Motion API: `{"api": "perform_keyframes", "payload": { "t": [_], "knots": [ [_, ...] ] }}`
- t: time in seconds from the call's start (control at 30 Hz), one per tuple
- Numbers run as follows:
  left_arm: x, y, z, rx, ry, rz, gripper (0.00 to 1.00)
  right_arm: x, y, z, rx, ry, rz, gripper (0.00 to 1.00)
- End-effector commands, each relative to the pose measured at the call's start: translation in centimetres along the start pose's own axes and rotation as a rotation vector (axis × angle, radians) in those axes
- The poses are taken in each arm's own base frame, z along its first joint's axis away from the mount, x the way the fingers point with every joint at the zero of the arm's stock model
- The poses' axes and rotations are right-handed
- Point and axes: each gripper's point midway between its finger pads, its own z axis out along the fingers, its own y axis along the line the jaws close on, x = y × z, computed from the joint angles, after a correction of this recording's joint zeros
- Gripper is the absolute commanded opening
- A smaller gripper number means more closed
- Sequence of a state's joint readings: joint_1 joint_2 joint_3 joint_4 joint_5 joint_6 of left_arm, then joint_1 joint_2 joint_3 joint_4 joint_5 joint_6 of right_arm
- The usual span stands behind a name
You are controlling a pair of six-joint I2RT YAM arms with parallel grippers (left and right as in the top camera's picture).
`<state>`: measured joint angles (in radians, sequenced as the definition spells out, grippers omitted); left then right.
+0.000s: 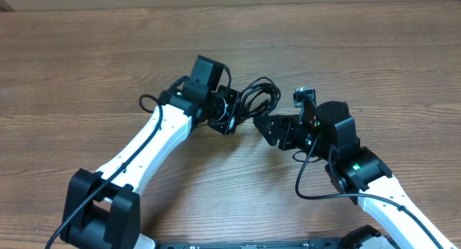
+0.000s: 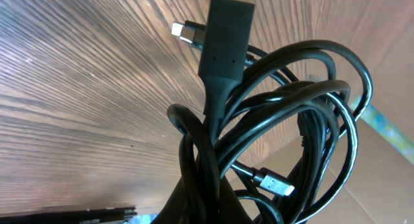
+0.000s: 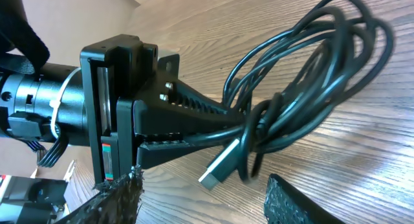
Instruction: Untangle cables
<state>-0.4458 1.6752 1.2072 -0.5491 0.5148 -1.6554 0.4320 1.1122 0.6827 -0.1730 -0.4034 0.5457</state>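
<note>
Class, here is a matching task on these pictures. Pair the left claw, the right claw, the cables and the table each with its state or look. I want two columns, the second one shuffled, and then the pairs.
Column one:
1. left claw
2. right claw
3. cables
4. table

Column two:
A. open, with nothing between its fingers
B. brown wood grain
C. shut on the black bundle
D. black, tangled in loops

Pairs: 1-C, 2-A, 3-D, 4-B
</note>
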Motion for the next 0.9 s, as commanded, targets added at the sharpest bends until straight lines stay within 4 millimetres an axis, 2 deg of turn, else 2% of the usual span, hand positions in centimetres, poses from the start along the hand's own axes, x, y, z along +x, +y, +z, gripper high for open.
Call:
{"api": "perform_keyframes", "payload": {
  "t": [0.0,0.13,0.23,0.33,0.87],
  "knots": [
    [0.9,-1.5,-1.1,0.049,-0.003,-0.002,0.04,-0.7,0.5,-0.1,-0.003,-0.018,-0.014,0.59],
    [0.6,-1.6,-1.1,0.051,-0.018,-0.007,0.04,-0.7,0.5,-0.1,-0.002,-0.016,-0.013,0.50],
    [0.7,-1.5,-1.1,0.050,-0.011,-0.021,0.04,-0.7,0.4,-0.1,-0.002,-0.016,-0.013,0.47],
    [0.8,-1.5,-1.1,0.049,-0.006,-0.021,0.05,-0.7,0.5,-0.1,-0.002,-0.016,-0.013,0.41],
    [2.0,-1.5,-1.0,0.045,0.051,-0.022,0.04,-0.5,0.2,0.1,0.004,-0.008,-0.009,0.41]
  ]
}}
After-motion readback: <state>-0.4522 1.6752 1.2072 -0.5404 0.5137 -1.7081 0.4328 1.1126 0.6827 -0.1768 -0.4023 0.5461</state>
